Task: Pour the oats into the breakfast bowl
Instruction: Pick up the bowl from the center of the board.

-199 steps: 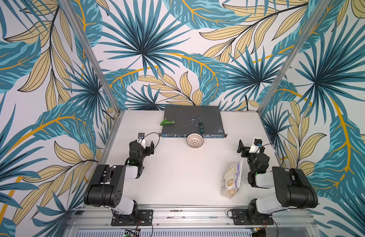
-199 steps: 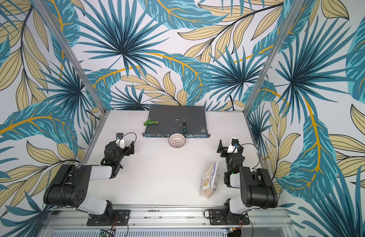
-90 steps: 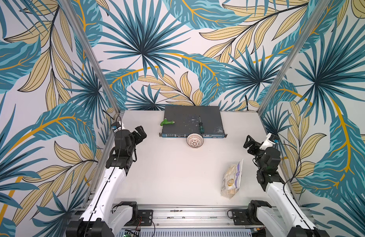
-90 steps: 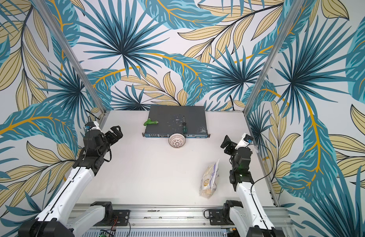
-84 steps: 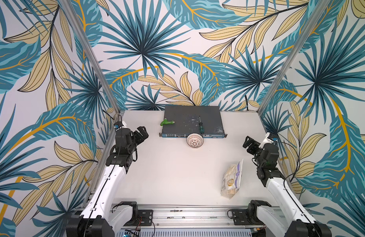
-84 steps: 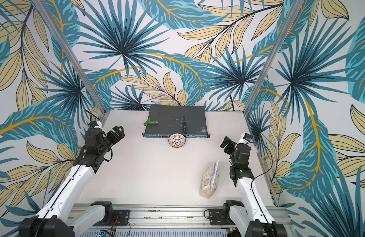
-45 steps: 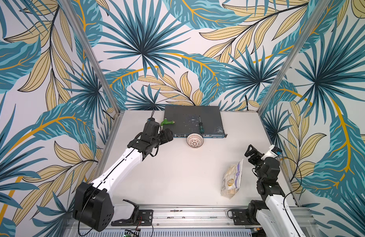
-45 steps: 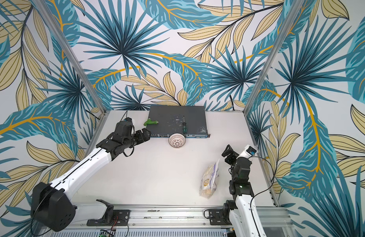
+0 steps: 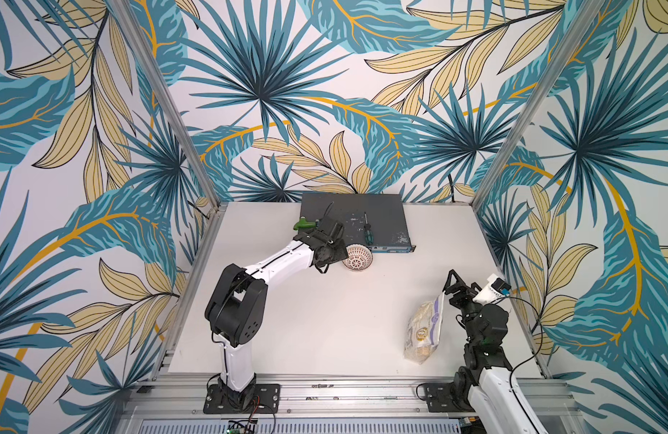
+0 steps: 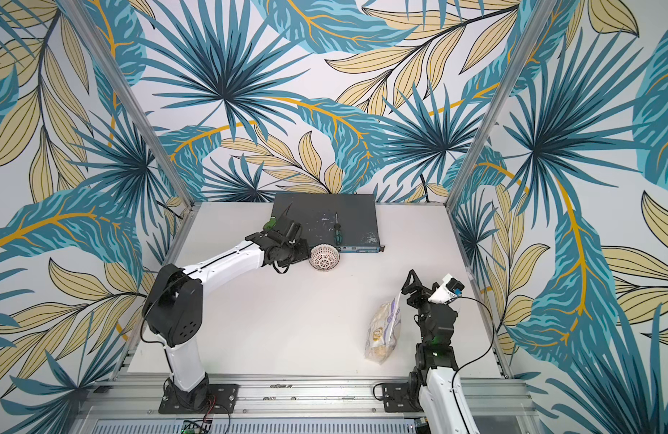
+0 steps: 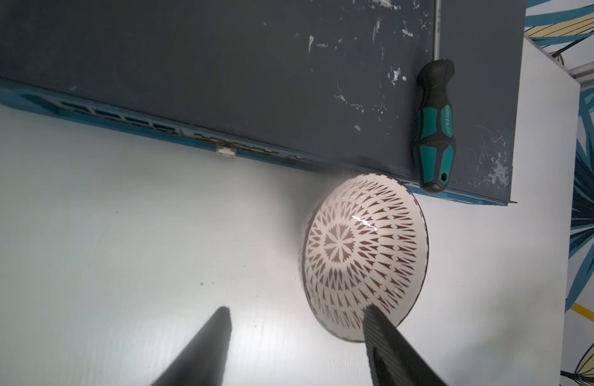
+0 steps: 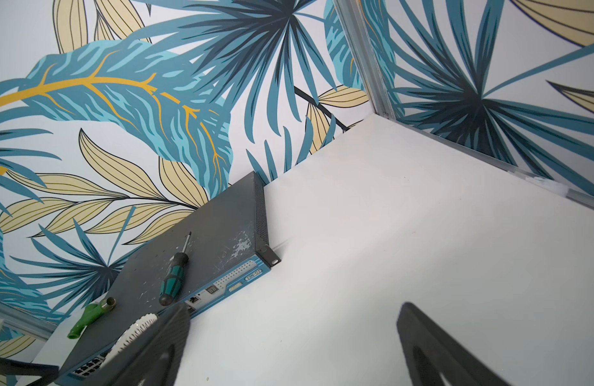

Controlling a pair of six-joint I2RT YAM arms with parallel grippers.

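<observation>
The breakfast bowl stands on the white table, against the front edge of a dark flat box. My left gripper is at its left side, open. In the left wrist view the bowl shows its dark lattice inside. One finger lies over its near rim and the other finger is over bare table, so the near wall sits between them. The oats pouch lies at the front right. My right gripper is open just right of its top end, holding nothing.
The dark network switch sits at the back, with a green-handled screwdriver and a green pipe fitting on it. Leaf-patterned walls with metal posts close in three sides. The rail runs along the front.
My left arm has swung from the left edge across to the bowl and its jaws have narrowed. My right gripper has come nearer, toward the top of the pouch.
</observation>
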